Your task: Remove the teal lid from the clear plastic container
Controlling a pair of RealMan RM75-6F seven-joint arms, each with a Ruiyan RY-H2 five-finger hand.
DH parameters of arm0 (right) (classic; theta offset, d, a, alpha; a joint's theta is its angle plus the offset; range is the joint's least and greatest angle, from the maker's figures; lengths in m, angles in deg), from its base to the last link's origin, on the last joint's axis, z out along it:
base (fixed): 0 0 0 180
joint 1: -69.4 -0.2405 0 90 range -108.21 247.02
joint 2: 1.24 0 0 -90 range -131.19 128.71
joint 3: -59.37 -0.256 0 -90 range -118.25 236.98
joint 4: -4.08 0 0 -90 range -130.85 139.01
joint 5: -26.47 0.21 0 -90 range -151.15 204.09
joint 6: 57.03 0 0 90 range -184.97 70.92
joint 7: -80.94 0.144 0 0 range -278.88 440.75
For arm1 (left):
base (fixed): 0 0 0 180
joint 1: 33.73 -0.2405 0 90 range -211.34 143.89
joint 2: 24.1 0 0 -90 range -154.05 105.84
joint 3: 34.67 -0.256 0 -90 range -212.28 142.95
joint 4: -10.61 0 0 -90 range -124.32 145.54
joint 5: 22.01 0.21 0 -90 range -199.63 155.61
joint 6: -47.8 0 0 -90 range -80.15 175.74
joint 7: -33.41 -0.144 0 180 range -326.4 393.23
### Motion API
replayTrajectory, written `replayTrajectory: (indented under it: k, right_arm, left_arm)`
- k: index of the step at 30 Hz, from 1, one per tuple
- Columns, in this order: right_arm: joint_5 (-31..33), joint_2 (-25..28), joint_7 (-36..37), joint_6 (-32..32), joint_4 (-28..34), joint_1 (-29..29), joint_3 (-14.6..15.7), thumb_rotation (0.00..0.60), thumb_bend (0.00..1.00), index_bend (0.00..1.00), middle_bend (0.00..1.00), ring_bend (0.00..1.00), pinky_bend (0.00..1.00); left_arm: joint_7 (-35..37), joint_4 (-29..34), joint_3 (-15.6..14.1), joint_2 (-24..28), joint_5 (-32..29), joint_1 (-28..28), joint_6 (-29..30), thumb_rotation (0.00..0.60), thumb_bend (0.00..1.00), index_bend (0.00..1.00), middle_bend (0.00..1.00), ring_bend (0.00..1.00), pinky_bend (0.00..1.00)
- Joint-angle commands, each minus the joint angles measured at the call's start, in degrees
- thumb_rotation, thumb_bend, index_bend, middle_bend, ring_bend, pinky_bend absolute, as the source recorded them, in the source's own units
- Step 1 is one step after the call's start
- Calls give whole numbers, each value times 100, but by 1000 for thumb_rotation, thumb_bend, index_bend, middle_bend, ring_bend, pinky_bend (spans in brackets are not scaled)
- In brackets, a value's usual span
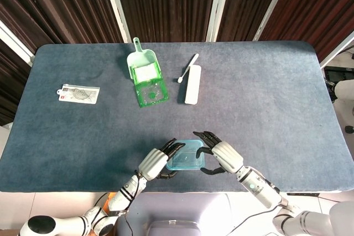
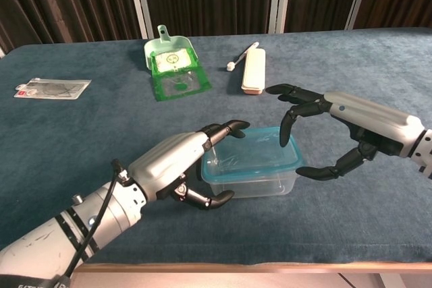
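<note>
The clear plastic container [image 2: 248, 178] with its teal lid [image 2: 255, 155] stands near the table's front edge, also visible in the head view as the container [image 1: 185, 156]. My left hand [image 2: 177, 164] [image 1: 155, 162] wraps around the container's left end, with fingers over the lid's back-left corner and the thumb against the front-left base. My right hand [image 2: 337, 123] [image 1: 221, 156] hovers at the right end with fingers spread above the lid's right edge and the thumb low beside the wall. It holds nothing, and a small gap shows.
At the back lie a green scoop [image 2: 172, 65] [image 1: 145, 75], a white case [image 2: 254, 70] [image 1: 192, 84] with a white swab [image 2: 241, 56] beside it, and at the far left a flat packet [image 2: 52, 88] [image 1: 79, 93]. The table's front edge [image 2: 270, 261] is close behind the hands.
</note>
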Motion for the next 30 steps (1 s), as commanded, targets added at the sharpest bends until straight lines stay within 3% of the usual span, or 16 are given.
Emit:
replayTrajectory:
  k: [1, 30]
  right_arm:
    - [-1, -3, 2, 6, 1, -6, -8, 600, 389, 581, 104, 0, 0]
    - [51, -74, -264, 71, -93, -88, -160, 600, 434, 599, 120, 0, 0]
  left_arm:
    - [-3, -8, -6, -10, 18, -2, 23, 600, 350, 9, 711, 501, 558]
    - [128, 40, -185, 87, 207, -98, 187, 600, 350, 8, 711, 500, 559]
